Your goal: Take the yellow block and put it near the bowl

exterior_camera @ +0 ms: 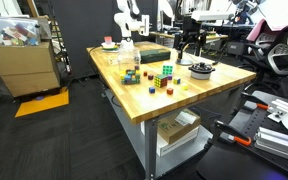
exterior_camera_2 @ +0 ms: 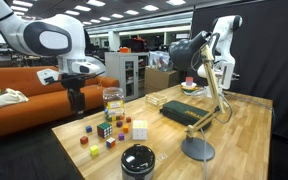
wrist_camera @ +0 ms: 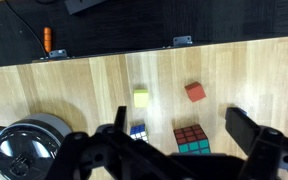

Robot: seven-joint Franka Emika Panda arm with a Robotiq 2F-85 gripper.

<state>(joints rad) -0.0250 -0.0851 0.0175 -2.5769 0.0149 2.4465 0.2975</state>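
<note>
text: none legible | labels: none | numbers: none | signs: none

1 arm (exterior_camera_2: 44, 40) bent overhead, gripper (wrist_camera: 177, 128) pointing down, jaws spread wide, empty

Wrist view: gripper (wrist_camera: 175, 116) body is cut by the bottom edge. It hides the near side of the cube (wrist_camera: 192, 138) between the fingers, and part of the bowl (wrist_camera: 22, 145) outside one finger. In an exterior view the bowl (exterior_camera_2: 137, 160), well clear of the gripper, is clipped at the bottom. Blocks (exterior_camera: 149, 80) beside the gripper are small but can be told apart.
</note>
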